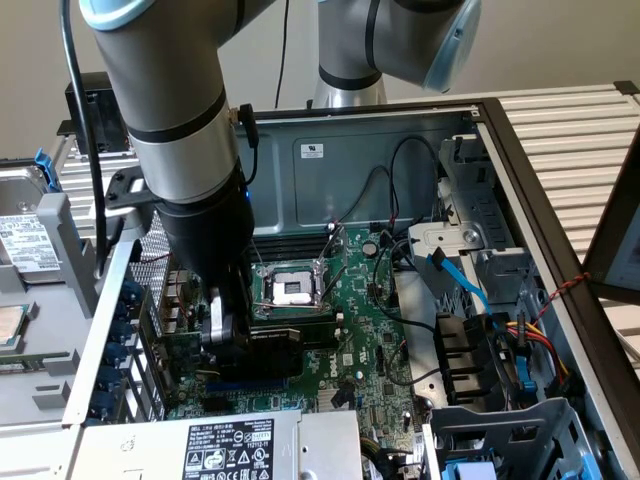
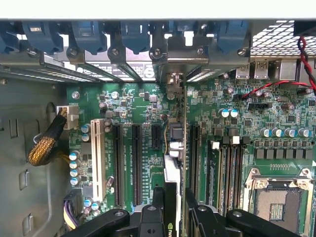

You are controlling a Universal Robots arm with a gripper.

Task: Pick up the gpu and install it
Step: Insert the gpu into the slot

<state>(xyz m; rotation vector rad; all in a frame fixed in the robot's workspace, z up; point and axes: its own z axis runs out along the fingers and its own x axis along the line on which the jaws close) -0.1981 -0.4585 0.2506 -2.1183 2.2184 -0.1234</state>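
Observation:
The gpu shows edge-on in the wrist view, a thin card standing upright over the green motherboard, in line with the expansion slots. Its metal bracket end reaches the rear slot openings of the case. My gripper is shut on the card, one black finger on each side. In the exterior view the gripper is low inside the open computer case, holding the dark gpu just in front of the CPU socket. Whether the card sits fully in its slot I cannot tell.
A grey power supply with a black label lies at the case's front edge. Blue slot latches line the rear wall. Loose black cables, a drive cage and blue SATA cables fill the exterior view's right.

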